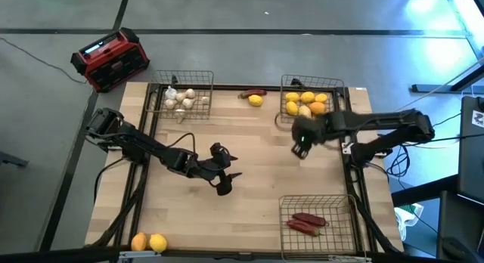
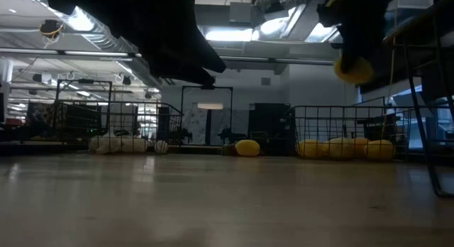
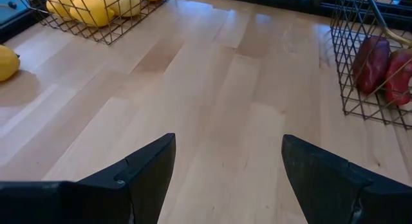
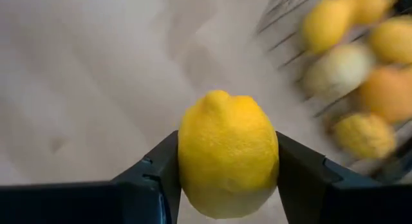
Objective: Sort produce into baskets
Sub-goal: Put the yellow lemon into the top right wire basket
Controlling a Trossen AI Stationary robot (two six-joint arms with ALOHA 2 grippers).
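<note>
The right gripper has its jaws clamped on 1 lemon, the fruit basket just ahead, so carry it level over the rim before letting go, while the left gripper waits open mid-table.

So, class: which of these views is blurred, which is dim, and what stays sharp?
Right wrist view: the held lemon is sharp, while the basket behind smears with motion blur. Low view: dim and backlit, with bright ceiling lights and the arms in silhouette. High and left wrist views: evenly lit and clear.
</note>
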